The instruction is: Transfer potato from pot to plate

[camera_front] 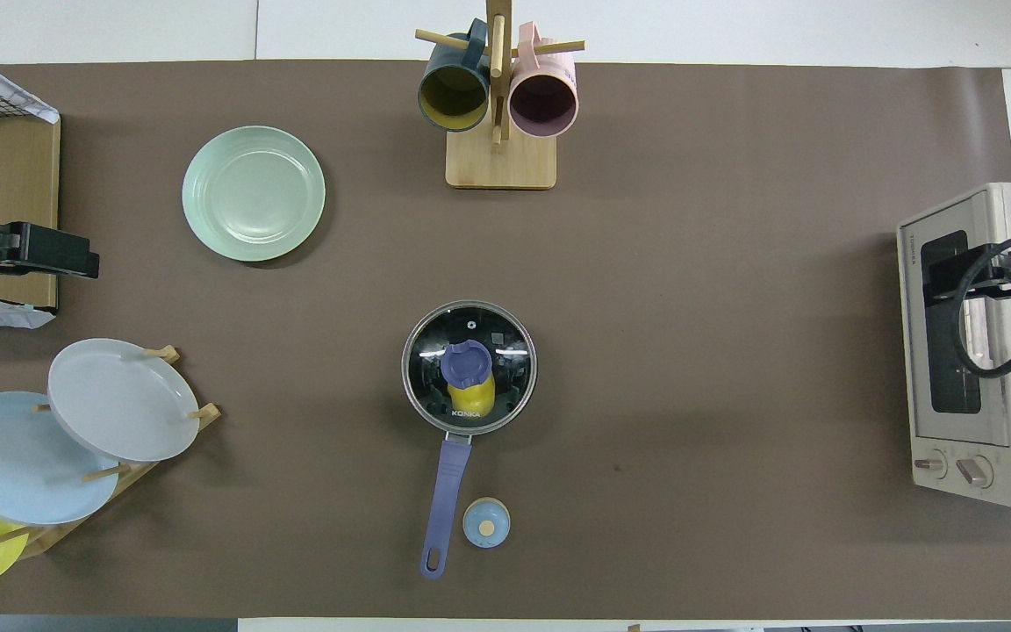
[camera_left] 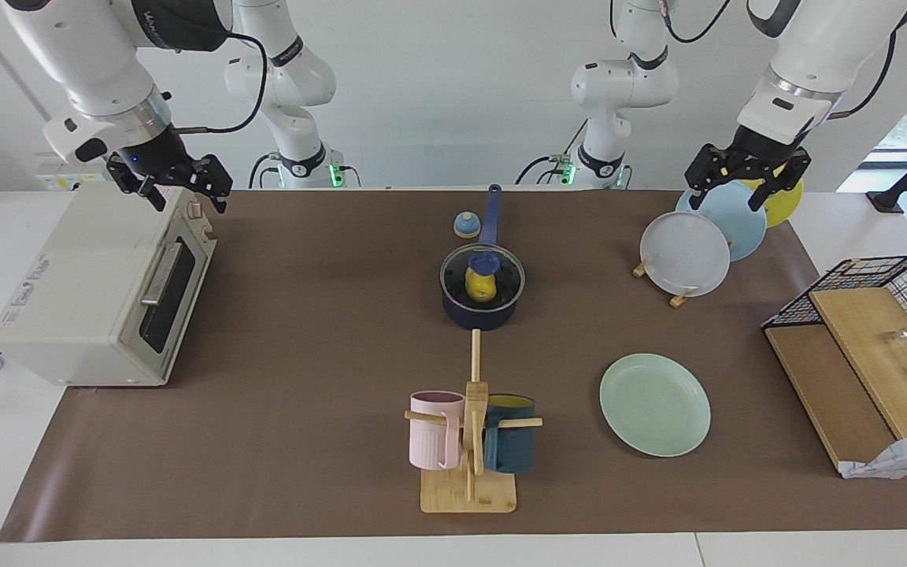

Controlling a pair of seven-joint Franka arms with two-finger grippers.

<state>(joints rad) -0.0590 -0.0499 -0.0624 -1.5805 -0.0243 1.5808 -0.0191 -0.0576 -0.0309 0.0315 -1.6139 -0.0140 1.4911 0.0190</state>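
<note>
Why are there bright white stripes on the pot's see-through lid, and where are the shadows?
In the overhead view the glass lid on the pot mirrors the room's lights as short white streaks, clear of the potato. In the facing view the lid shows only a faint sheen. Shadows are soft: a thin dark edge hugs the mint-green plate.

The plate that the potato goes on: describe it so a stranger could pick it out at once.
Start at the wooden mug rack at the table edge farthest from the robots. Beside it, toward the left arm's end, the plate lies flat on the brown mat. It is pale mint green, whereas the grey-white, light blue and yellow plates stand in a rack.
</note>
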